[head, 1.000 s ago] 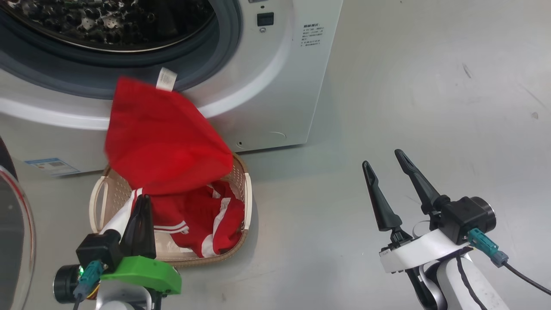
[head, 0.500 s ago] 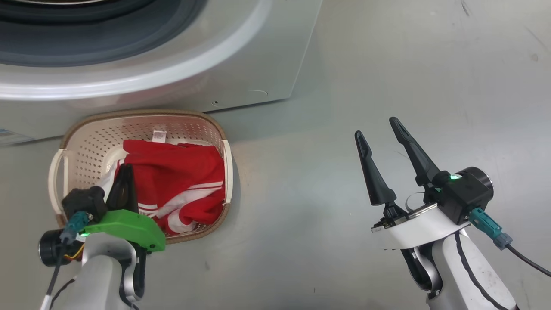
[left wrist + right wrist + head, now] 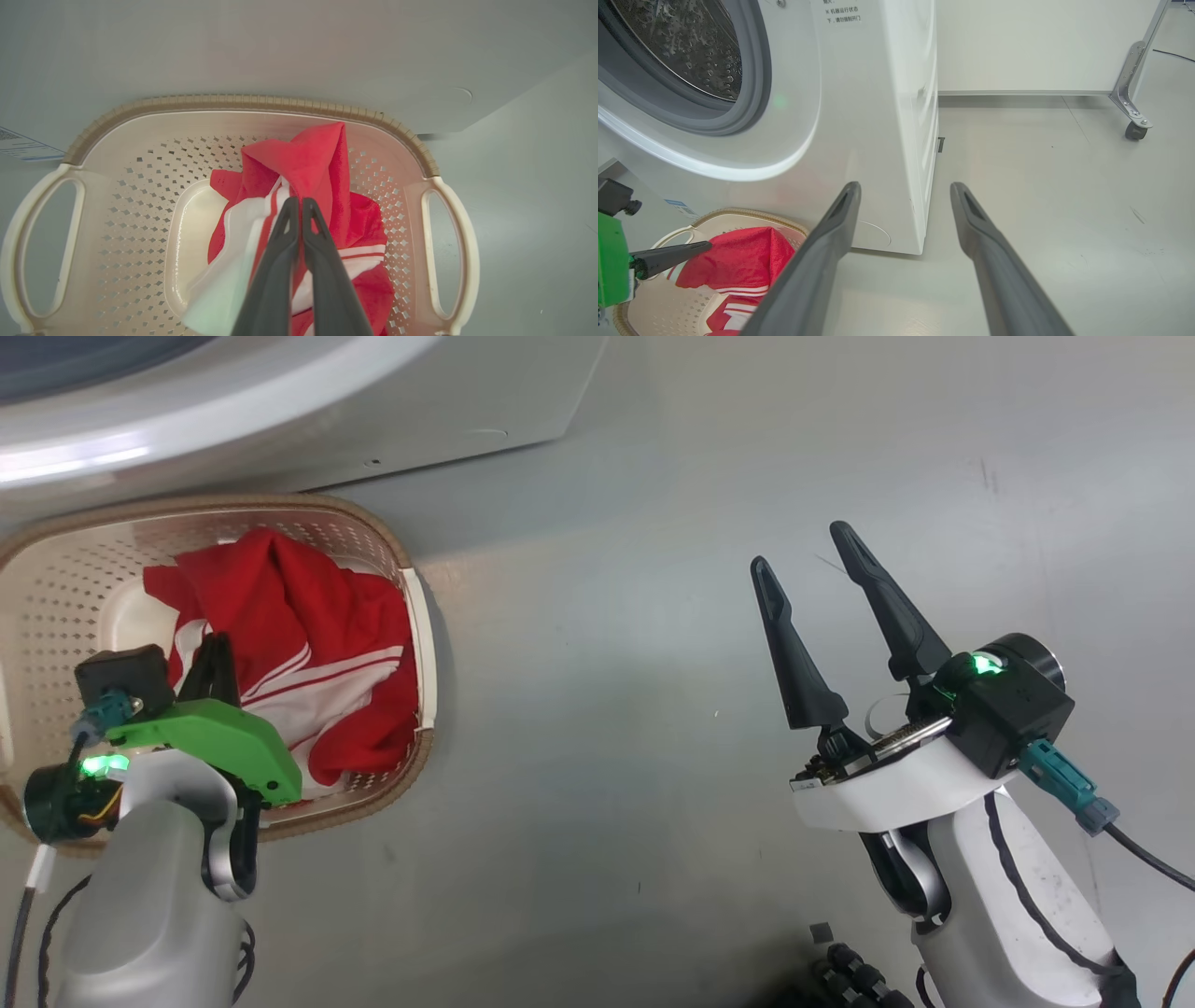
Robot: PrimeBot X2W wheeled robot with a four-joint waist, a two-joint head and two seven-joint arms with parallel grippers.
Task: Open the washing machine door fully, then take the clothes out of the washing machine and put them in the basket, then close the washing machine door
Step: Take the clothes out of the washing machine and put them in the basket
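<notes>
At the left of the head view, the left gripper (image 3: pixel 217 646) is pinching a raised fold of the red clothes (image 3: pixel 308 616), its fingers clenched together. The clothes are lying inside the basket (image 3: pixel 425 644), which is sitting on the floor (image 3: pixel 653 728) just below the washing machine (image 3: pixel 448 401) at the upper left. At the right, the right gripper (image 3: pixel 796 546) is hanging spread wide, grasping nothing.

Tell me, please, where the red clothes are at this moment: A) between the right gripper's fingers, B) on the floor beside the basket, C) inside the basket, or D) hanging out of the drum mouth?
C: the clothes lie within the walls of the basket, with the left gripper shut on the fabric, while the right gripper stands open over the floor.
</notes>
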